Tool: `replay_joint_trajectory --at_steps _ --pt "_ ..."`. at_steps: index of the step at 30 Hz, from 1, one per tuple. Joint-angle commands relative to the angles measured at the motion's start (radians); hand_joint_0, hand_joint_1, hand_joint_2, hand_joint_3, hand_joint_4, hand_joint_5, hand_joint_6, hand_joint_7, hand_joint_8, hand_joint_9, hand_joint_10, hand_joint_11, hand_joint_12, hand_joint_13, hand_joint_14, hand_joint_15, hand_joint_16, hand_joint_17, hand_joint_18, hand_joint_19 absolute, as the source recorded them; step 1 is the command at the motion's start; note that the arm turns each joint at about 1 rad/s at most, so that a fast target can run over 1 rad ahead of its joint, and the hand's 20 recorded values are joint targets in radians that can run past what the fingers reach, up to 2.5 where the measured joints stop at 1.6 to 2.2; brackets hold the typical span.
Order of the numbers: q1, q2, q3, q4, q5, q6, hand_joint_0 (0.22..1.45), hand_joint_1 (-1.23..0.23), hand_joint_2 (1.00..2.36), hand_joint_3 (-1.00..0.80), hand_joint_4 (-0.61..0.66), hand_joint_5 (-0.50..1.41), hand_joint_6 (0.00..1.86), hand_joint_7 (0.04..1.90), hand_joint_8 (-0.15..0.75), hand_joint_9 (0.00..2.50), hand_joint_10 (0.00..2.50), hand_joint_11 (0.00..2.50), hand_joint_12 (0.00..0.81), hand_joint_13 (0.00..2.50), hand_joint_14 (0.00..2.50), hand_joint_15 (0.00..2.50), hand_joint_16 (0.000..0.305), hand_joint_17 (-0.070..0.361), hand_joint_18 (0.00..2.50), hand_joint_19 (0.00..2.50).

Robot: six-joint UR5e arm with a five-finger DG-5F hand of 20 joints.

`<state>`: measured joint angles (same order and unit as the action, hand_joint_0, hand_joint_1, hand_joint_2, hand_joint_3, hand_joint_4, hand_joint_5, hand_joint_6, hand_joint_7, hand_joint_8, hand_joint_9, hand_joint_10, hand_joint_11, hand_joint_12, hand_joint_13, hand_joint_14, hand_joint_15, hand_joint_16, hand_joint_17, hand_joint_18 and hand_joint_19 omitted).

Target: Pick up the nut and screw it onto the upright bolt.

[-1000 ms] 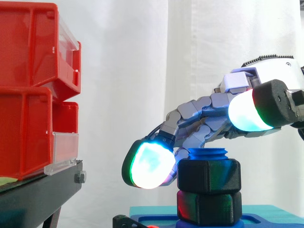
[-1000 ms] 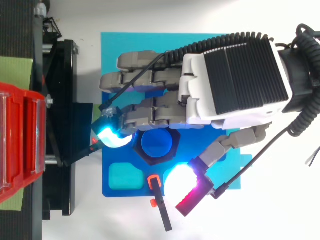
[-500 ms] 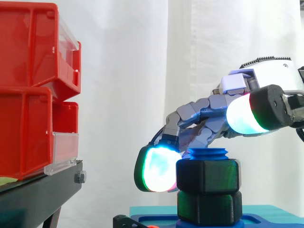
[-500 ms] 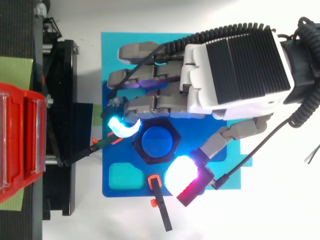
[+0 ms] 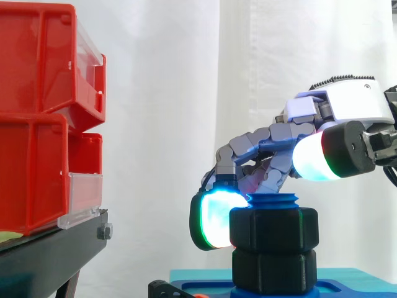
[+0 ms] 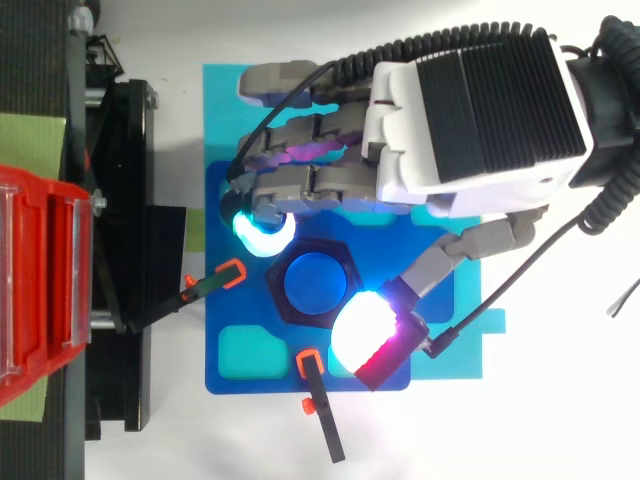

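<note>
Hand (image 6: 470,100) closing around upper nut (image 5: 274,228), lower nut (image 5: 273,268) beneath — two nuts, one bolt (image 6: 315,282)

The hand (image 6: 470,110) wears a smooth white shell with a black, finely ribbed panel on its back; lavender-grey blocks sit beneath, and its thick pads (image 5: 216,217) glow cyan-white, rimmed green and red.
</note>
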<state>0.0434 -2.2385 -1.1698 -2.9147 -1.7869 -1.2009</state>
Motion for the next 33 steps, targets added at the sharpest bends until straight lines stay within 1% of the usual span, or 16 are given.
replay_joint_trajectory --at_steps 1,5,8,10,13,20,23,27,30,33 --pt "-0.002 0.000 0.002 -0.001 0.000 0.000 0.50 -0.30 1.00 -0.50 0.17 0.03 0.50 1.21 0.256 0.94 0.00 0.00 0.267 0.53 0.00 0.00 0.035 0.078 0.09 0.00" --pt "-0.004 0.000 0.007 -0.003 0.000 0.000 0.49 -0.27 1.00 -0.50 0.12 0.05 0.50 1.26 0.254 1.06 0.00 0.00 0.256 0.58 0.00 0.00 0.033 0.075 0.13 0.00" --pt "-0.005 0.000 0.007 0.000 0.000 0.000 0.50 -0.27 1.00 -0.50 0.08 0.07 0.50 1.31 0.251 1.20 0.00 0.00 0.239 0.66 0.00 0.00 0.029 0.065 0.26 0.00" --pt "-0.005 0.000 0.009 0.003 -0.002 0.000 0.50 -0.28 1.00 -0.50 0.06 0.08 0.50 1.34 0.230 1.29 0.00 0.00 0.216 0.74 0.00 0.00 0.026 0.058 0.34 0.00" --pt "-0.007 0.000 0.007 0.003 -0.002 0.000 0.51 -0.29 1.00 -0.50 0.06 0.09 0.50 1.35 0.206 1.35 0.00 0.00 0.201 0.78 0.00 0.00 0.023 0.051 0.40 0.00" --pt "-0.008 0.000 0.007 0.005 -0.002 0.000 0.51 -0.29 1.00 -0.50 0.07 0.09 0.50 1.36 0.209 1.38 0.00 0.00 0.200 0.80 0.00 0.00 0.020 0.046 0.43 0.00" --pt "-0.010 0.000 0.007 0.005 -0.002 0.000 0.51 -0.30 1.00 -0.50 0.07 0.09 0.50 1.36 0.223 1.38 0.00 0.00 0.201 0.80 0.00 0.00 0.020 0.046 0.43 0.00" --pt "-0.010 0.000 0.007 0.002 0.000 0.000 0.51 -0.30 1.00 -0.50 0.11 0.07 0.50 1.31 0.236 1.34 0.00 0.00 0.209 0.77 0.00 0.00 0.023 0.052 0.37 0.00" --pt "-0.010 -0.001 0.007 -0.003 0.000 -0.003 0.51 -0.31 1.00 -0.50 0.08 0.07 0.50 1.38 0.232 1.38 0.00 0.00 0.211 0.77 0.00 0.00 0.024 0.053 0.37 0.00" --pt "-0.008 0.000 0.007 -0.003 0.000 -0.008 0.51 -0.32 1.00 -0.50 0.09 0.07 0.50 1.37 0.231 1.38 0.00 0.00 0.213 0.77 0.00 0.00 0.024 0.053 0.37 0.00"
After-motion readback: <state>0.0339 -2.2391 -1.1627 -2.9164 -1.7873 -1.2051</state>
